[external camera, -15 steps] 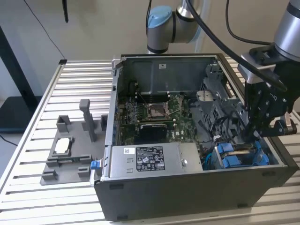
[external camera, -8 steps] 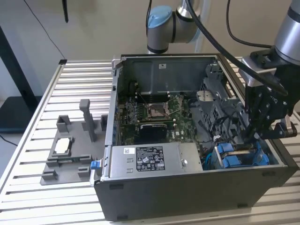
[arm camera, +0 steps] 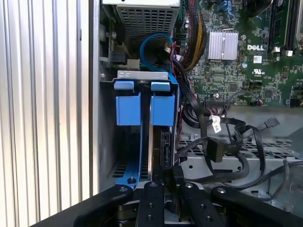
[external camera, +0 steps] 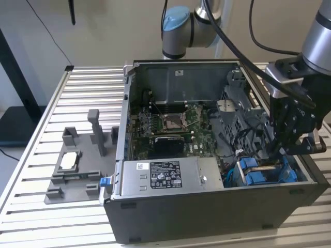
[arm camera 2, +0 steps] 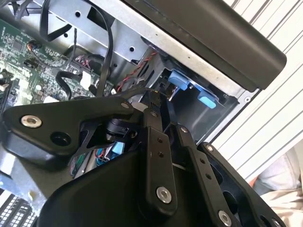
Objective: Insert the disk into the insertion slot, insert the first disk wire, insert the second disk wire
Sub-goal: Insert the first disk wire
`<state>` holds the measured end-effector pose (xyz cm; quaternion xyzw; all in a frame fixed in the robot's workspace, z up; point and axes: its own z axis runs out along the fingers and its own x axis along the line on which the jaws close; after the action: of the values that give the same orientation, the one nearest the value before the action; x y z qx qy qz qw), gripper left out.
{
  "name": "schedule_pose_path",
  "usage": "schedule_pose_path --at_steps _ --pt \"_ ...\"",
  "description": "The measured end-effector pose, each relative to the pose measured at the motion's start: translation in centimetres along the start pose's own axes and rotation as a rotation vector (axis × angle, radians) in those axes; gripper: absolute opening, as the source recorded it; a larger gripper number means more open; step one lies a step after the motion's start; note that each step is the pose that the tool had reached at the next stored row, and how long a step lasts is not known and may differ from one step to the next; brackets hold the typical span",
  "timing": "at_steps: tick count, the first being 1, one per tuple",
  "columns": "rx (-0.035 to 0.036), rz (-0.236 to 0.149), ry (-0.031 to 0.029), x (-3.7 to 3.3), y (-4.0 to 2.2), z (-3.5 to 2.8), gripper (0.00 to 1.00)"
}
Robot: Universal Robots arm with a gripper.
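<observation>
Slatted tabletop (external camera: 77, 88) holds the case (external camera: 207, 206); pincer (arm camera: 165, 161), grip not discernible, hangs right at the disk (arm camera: 163, 111).

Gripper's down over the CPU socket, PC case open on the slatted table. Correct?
No. In the exterior view the gripper is down over the blue carriers at the case's corner, not the CPU socket. The PC case is open on the slatted table, yes.
</observation>
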<state>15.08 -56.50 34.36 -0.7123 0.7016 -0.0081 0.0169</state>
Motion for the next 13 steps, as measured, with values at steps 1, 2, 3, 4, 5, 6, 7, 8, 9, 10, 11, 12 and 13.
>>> schedule_pose_path --at_steps 1,2,3,4,5,6,7,8,9,10,11,12,13 --pt "-0.0002 0.000 0.0001 0.00 0.00 0.03 0.19" --pt "-0.0004 0.000 0.0000 0.00 0.00 0.07 0.19" --pt "-0.0004 0.000 -0.0001 0.00 0.00 0.10 0.19" --pt "-0.0004 0.000 -0.0001 0.00 0.01 0.13 0.19" --pt "-0.0004 0.000 0.0000 0.00 0.00 0.16 0.19" --pt "-0.0004 0.001 0.0001 0.00 0.00 0.19 0.19" --pt "-0.0004 0.002 0.0001 0.00 0.01 0.21 0.19" --pt "-0.0004 0.003 0.0002 0.00 0.01 0.23 0.19" --pt "-0.0004 0.004 0.0002 -0.01 0.01 0.24 0.19" --pt "-0.0003 0.004 0.0002 -0.01 0.01 0.25 0.19" --pt "-0.0003 0.005 0.0001 -0.02 0.01 0.27 0.19" --pt "-0.0004 0.005 0.0000 -0.04 0.01 0.28 0.19" --pt "-0.0003 0.005 0.0001 -0.06 0.01 0.28 0.19"
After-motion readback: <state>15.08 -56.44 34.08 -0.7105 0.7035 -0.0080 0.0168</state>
